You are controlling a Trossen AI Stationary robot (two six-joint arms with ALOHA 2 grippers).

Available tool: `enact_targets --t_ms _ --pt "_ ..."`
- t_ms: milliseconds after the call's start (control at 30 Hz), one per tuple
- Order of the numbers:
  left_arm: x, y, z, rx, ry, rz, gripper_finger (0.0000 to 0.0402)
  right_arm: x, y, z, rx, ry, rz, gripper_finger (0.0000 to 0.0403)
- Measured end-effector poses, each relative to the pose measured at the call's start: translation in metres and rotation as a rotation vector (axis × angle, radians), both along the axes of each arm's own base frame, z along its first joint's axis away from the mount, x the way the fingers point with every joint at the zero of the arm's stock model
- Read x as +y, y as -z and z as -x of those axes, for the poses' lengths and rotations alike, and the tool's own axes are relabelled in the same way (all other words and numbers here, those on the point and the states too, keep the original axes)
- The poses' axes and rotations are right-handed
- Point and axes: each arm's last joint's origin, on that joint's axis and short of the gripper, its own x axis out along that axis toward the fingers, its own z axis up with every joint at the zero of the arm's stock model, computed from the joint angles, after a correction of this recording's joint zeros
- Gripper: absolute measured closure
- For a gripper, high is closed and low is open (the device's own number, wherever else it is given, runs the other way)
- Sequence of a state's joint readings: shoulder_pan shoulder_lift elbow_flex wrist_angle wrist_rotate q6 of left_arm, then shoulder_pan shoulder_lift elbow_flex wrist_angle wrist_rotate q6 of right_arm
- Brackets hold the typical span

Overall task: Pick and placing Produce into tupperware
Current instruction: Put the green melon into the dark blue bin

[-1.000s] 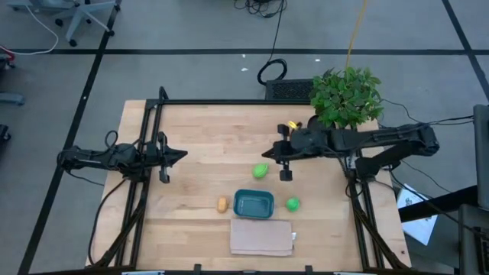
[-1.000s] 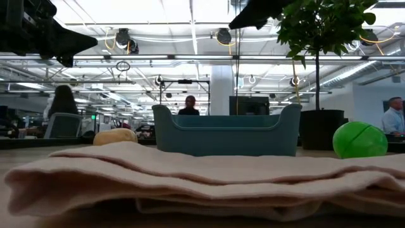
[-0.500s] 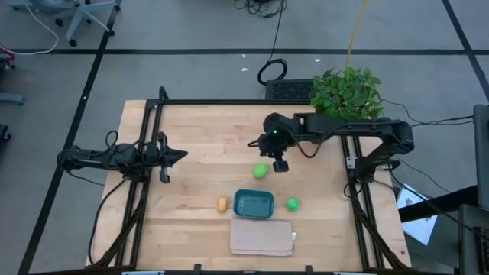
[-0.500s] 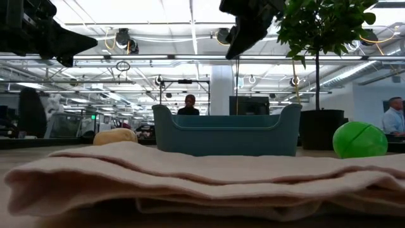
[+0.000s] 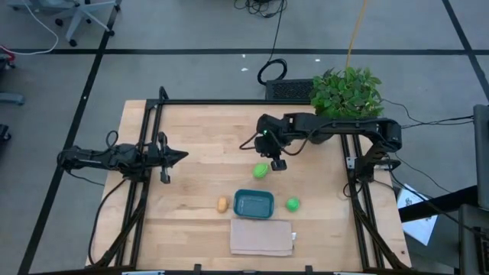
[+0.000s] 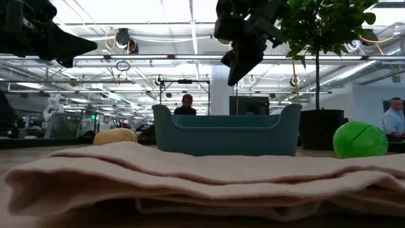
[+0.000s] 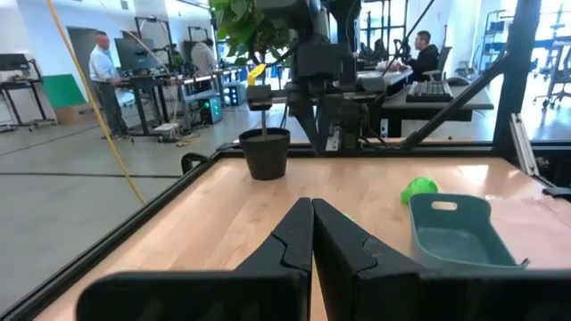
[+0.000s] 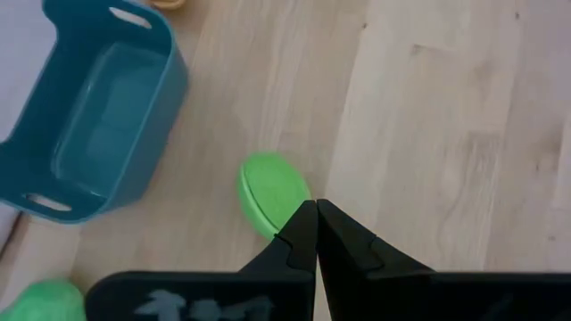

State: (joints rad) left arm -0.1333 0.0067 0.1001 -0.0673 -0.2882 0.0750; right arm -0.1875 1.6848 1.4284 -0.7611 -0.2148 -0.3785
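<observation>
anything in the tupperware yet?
No. In the right wrist view the teal tupperware is empty, and the lime-green piece lies on the table beside it, under the shut right gripper.

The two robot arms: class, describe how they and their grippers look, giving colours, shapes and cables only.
Both arms are dark, almost black, built of slim jointed segments. The left gripper and right gripper each end in two flat, tapering black fingers that narrow to a point. Thin black cables loop along the left arm near its base. A small green light shows on the right arm's wrist.
</observation>
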Motion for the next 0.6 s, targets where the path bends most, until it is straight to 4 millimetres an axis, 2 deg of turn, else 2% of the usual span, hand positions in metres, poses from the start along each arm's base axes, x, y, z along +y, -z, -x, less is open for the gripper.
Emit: enact_targets --t_ms 200,333,433,600 --pt "0.0 0.0015 0.0 0.015 0.0 -0.004 0.0392 -0.0008 -0.0031 -0.0033 -0.044 0.026 -0.003 0.038" --pt "0.0 0.0019 0.0 0.02 0.0 -0.004 0.0392 0.0006 -0.0045 -0.0039 -0.056 0.029 -0.005 0.035" --pt "0.0 0.0019 0.0 0.02 -0.001 -0.004 0.0392 0.0033 -0.0039 -0.005 -0.055 0.037 -0.014 0.0309" --pt "0.0 0.0019 0.0 0.02 -0.001 -0.003 0.0392 0.0035 -0.0041 -0.0048 -0.052 0.059 -0.028 0.0212"
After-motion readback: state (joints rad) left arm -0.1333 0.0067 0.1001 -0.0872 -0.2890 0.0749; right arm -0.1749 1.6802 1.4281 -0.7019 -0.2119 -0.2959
